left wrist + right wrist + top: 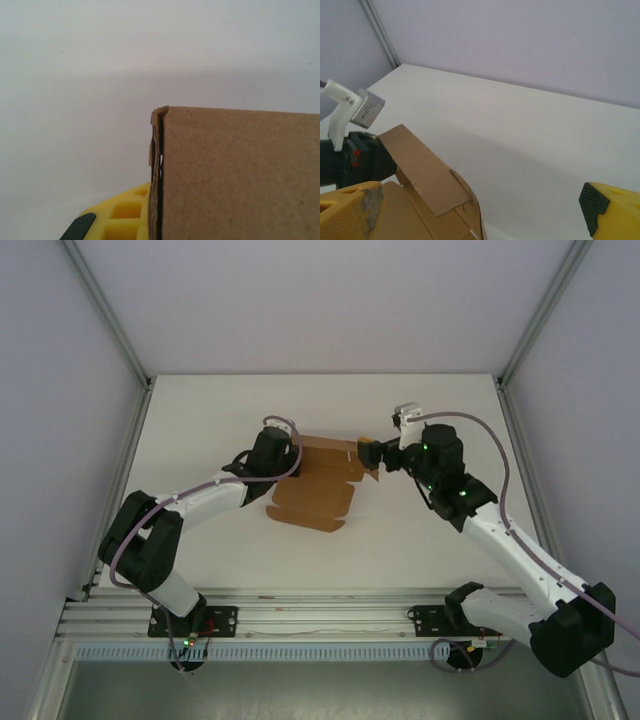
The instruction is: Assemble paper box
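Jaws on my right side stand wide apart and hold nothing. In the right wrist view, one yellow finger sits low at the left. The other finger, black pad facing inward, sits low at the right, with bare white counter between them. Just beside the left-hand finger, a flap of the paper box rises at a tilt with its free edge uppermost. I cannot tell whether it touches that finger. Beyond the flap is the dark housing of my left wrist, which carries a white bracket.

My left jaws are harder to read. The left wrist view shows one yellow finger low in the picture, right against the cut edge of an upright cardboard panel. That panel hides the second finger, but these jaws are clamped on it.

From the top view, the paper box lies about midway between the counter's left and right edges, somewhat nearer the far edge than the near one. It is half folded: a broad flat panel spreads toward the near edge, and walls stand up along its far side and right end. My left jaws are at its far-left corner and my right jaws at its far-right corner. The left arm reaches in from the near-left corner of the counter and the right arm from the near-right. An aluminium rail runs along the near edge.
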Tool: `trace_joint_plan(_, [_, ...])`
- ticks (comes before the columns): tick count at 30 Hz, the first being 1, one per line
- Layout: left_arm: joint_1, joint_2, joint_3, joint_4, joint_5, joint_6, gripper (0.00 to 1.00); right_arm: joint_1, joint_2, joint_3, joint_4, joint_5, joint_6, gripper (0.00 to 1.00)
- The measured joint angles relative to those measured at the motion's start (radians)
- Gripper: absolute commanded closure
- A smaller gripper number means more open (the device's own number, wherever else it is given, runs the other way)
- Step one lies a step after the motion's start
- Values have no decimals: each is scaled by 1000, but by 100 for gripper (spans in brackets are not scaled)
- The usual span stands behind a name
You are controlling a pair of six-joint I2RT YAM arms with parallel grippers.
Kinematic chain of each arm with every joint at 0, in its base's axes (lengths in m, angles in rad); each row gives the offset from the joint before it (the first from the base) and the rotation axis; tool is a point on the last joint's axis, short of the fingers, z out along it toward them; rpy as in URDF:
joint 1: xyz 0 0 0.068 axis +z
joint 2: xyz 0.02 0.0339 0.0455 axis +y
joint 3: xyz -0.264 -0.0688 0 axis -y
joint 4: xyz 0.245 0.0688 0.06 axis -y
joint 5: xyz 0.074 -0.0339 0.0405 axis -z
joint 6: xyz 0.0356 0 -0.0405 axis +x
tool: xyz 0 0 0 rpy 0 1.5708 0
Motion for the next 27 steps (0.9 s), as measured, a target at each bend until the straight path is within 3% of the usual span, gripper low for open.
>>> trace_joint_plan(8, [0, 0, -2, 3, 0, -1, 100, -8, 233, 56, -29, 16, 44, 0])
trace_joint_plan(14, [0, 0, -2, 3, 5, -9, 100, 6, 311, 56, -10, 27, 60, 0])
trace_joint_plan(27, [17, 3, 0, 2, 9, -94, 100, 109, 368, -91, 435, 312, 240, 0])
